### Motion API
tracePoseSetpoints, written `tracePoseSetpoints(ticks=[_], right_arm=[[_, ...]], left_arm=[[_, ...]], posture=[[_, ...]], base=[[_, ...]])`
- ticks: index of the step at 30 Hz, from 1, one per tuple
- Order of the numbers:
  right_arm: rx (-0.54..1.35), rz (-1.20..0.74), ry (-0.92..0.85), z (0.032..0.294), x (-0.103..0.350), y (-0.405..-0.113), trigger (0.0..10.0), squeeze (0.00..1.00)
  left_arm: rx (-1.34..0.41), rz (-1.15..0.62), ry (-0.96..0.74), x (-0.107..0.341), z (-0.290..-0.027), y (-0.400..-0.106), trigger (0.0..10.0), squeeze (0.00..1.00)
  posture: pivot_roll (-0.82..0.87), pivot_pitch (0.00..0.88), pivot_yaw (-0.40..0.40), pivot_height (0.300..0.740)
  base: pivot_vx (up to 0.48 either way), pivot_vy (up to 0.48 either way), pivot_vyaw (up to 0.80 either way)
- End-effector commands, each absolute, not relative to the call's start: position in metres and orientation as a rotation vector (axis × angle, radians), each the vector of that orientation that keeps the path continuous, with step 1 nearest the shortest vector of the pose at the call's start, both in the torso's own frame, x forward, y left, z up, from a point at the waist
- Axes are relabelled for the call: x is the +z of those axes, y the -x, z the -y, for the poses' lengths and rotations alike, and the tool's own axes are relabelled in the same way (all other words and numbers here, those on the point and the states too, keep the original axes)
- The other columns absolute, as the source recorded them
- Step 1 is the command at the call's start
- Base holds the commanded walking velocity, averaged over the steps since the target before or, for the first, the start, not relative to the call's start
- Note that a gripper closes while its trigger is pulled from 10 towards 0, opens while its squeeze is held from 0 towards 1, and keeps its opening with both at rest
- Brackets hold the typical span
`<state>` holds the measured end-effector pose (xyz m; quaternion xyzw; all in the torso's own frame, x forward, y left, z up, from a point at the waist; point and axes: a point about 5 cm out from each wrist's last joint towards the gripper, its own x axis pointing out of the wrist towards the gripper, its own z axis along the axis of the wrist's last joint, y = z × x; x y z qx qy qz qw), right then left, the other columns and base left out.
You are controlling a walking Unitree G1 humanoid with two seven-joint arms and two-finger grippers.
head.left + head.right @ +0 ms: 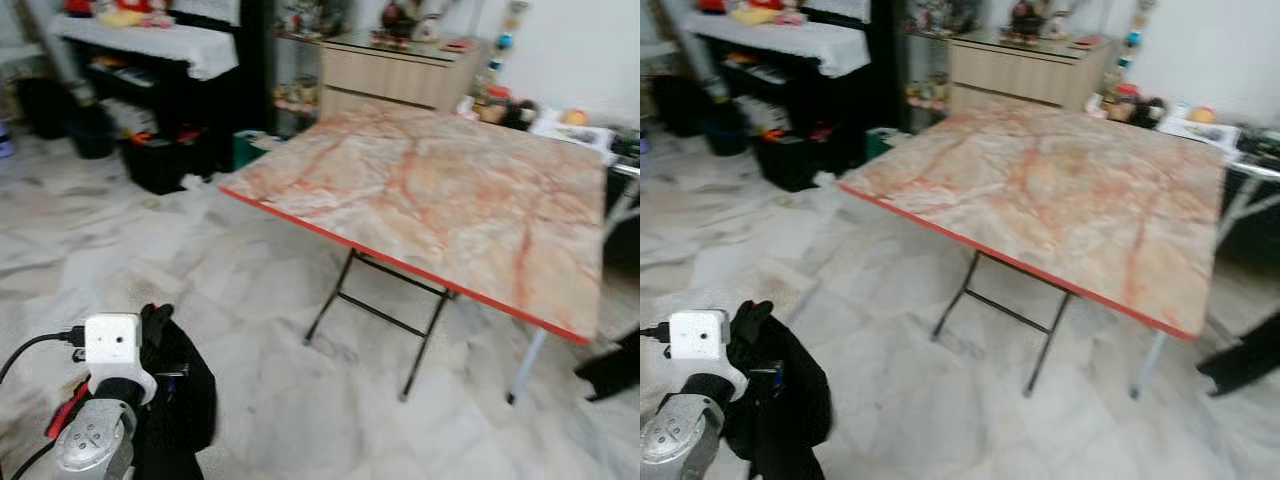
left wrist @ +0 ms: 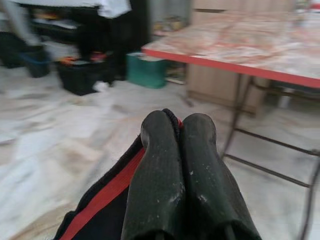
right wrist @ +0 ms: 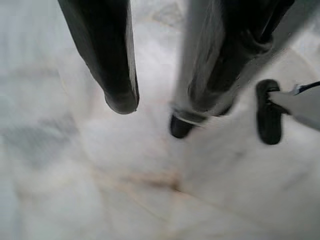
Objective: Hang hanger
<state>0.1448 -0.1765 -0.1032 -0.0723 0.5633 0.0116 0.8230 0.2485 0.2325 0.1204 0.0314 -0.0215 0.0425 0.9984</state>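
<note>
1. We judge this to be the carrying step: our left tool (image 2: pixel 177 150) is clenched on a black garment with red trim (image 2: pixel 107 192), which hangs at seven o'clock in the head views, over the marble floor (image 1: pixel 120 250).
2. We cannot make out a hanger itself; it may be inside the cloth.
3. Our right tool (image 3: pixel 150 105) hangs with its fingers apart, grasping nothing, just above the floor beside a blurred metal leg.
4. The folding table (image 1: pixel 450 200) stands from twelve to three o'clock, its top bare.
5. Next we would need to find a rail or hook. None is clear here, and the dark shelves (image 1: pixel 150 90) at eleven o'clock are too blurred to read.
</note>
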Motion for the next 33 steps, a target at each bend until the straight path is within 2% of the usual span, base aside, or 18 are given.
tracePoseSetpoints(ticks=[1,9,23,29,33], right_arm=[[0.028,-1.195,0.146,0.176,-0.103,-0.145,10.0,0.00],[0.032,-1.196,0.146,0.175,-0.104,-0.144,10.0,0.00],[0.047,-1.178,0.123,0.152,-0.103,-0.149,10.0,0.00],[0.052,-1.165,0.125,0.153,-0.102,-0.152,10.0,0.00],[0.032,-1.155,0.121,0.163,-0.101,-0.153,10.0,0.00]], left_arm=[[0.066,0.090,-0.070,0.130,-0.228,-0.250,10.0,0.00],[0.070,0.089,-0.074,0.130,-0.230,-0.249,10.0,0.00],[0.067,0.085,-0.098,0.130,-0.230,-0.250,10.0,0.00],[0.073,0.094,-0.081,0.134,-0.232,-0.248,10.0,0.00],[0.122,0.137,-0.012,0.146,-0.240,-0.245,10.0,0.00]], posture=[[0.24,0.000,-0.024,0.740],[0.25,0.004,-0.026,0.740],[0.25,0.006,-0.023,0.740],[0.25,0.006,-0.023,0.740],[0.25,0.006,-0.022,0.740]], base=[[0.000,0.000,-0.80],[0.000,0.000,-0.80],[0.000,0.000,-0.78],[0.000,0.000,0.00],[0.000,0.000,0.00]])
